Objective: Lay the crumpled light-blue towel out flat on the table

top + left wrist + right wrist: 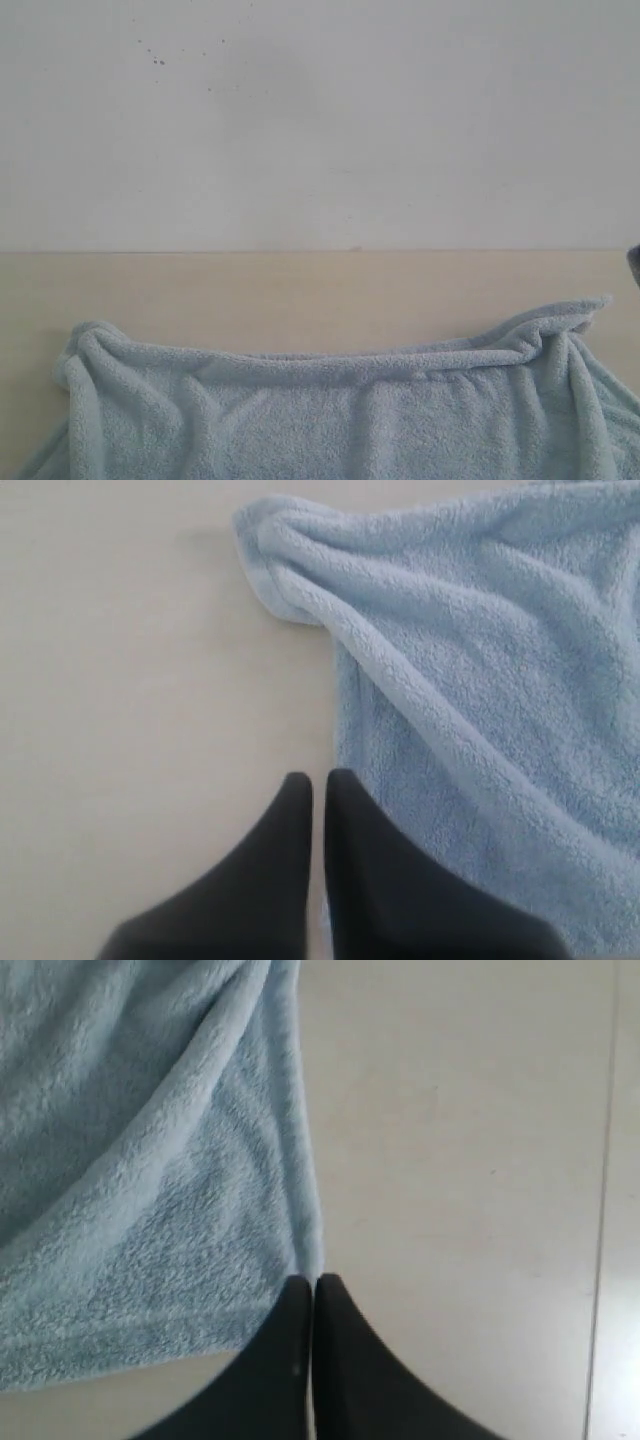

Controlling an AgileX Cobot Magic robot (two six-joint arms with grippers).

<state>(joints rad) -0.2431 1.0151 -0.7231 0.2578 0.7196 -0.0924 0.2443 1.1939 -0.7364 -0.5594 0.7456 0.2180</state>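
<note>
The wide view shows the towel (pixel 350 420) lying wrinkled on the table (pixel 300 290), below the wall (pixel 320 130). Only the wrist views show the grippers clearly. The left gripper (pixel 318 776) has its fingers together, right by the towel's side edge. The right gripper (pixel 313 1278) also has its fingers together, with the tips well above the towel's edge near a corner.

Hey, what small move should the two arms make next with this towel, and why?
Probably ease both apart, outward. The left end effector and right end effector sit shut at opposite side edges of the towel, the right well above it, and its far edge lies bunched in ridges on the table.
</note>
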